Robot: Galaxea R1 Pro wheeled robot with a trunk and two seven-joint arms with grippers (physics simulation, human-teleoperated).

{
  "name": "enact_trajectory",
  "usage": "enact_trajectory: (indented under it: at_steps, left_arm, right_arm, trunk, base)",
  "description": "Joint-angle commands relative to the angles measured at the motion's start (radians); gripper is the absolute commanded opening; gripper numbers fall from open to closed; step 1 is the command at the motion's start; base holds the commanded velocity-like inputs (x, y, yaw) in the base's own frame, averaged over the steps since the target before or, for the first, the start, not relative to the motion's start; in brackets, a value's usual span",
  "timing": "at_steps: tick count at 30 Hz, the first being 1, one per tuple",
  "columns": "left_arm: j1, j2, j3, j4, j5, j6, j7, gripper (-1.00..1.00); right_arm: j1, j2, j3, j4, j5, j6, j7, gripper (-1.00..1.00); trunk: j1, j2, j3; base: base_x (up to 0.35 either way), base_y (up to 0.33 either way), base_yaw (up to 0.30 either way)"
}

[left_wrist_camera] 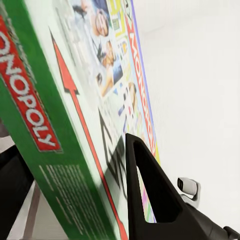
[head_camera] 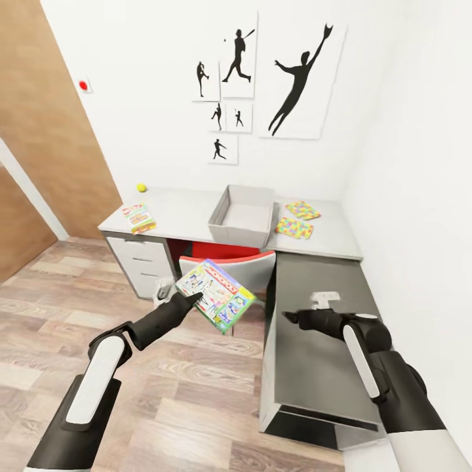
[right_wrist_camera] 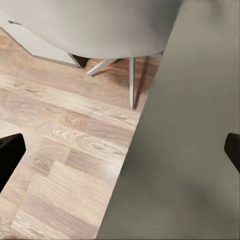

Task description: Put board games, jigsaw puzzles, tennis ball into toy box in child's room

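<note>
Left tool [head_camera: 191,299] is clamped on the Monopoly box [head_camera: 216,294], carried tilted above the wood floor [head_camera: 190,393]. Beyond it, on the pale surface [head_camera: 183,216] against white walls, the toy box [head_camera: 242,215] is seen. Right tool [head_camera: 288,317] is spread wide, empty.

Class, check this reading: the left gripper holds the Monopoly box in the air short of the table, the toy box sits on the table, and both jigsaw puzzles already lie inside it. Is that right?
One detail is wrong. The jigsaw puzzles lie on the table beside the toy box, not inside it, as the head view shows. The left gripper does hold the Monopoly box short of the table.
</note>
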Motion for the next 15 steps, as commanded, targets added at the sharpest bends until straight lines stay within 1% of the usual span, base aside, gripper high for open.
enact_trajectory:
  at_steps: [1, 15]
  left_arm:
    - [-0.001, 0.0, -0.001, 0.0, 0.005, 0.002, 0.003, -1.0]
    - [-0.001, 0.0, -0.001, 0.0, 0.006, 0.003, 0.002, -1.0]
  right_arm:
    - [-0.001, -0.001, 0.0, -0.001, -0.005, 0.005, -0.002, 1.0]
    - [-0.001, -0.001, 0.0, -0.002, -0.005, 0.004, -0.002, 1.0]
  trunk:
    - [0.001, -0.002, -0.002]
    - [0.001, -0.002, 0.001]
  base:
    - [0.0, 0.0, 0.289]
    - [0.0, 0.0, 0.276]
